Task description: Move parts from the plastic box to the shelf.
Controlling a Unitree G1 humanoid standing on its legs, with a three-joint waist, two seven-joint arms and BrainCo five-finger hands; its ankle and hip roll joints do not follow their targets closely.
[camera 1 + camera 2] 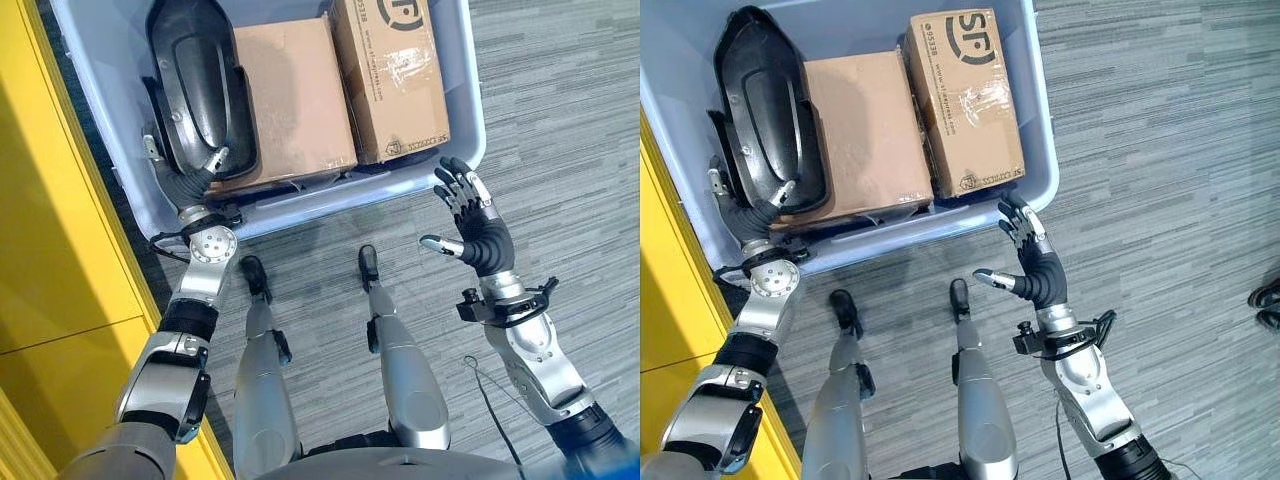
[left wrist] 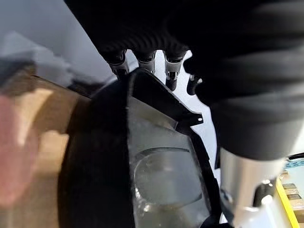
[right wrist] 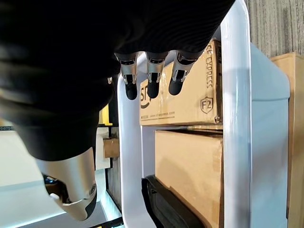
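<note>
A long black moulded part (image 1: 195, 75) lies along the left side of the pale blue plastic box (image 1: 330, 205). My left hand (image 1: 190, 185) reaches over the box's near wall to the part's near end. Its thumb lies on top of the part and its fingers (image 2: 145, 59) pass under the edge, not yet pinching it. The part (image 2: 142, 166) sits right against the palm in the left wrist view. My right hand (image 1: 470, 225) hovers open above the floor just outside the box's near right corner, fingers (image 3: 152, 85) straight and holding nothing.
Two brown cardboard boxes (image 1: 290, 95) (image 1: 390, 70) take up the middle and right of the plastic box, tight beside the black part. A yellow structure (image 1: 50, 250) runs along my left. Grey striped floor (image 1: 560, 110) lies to the right of the box.
</note>
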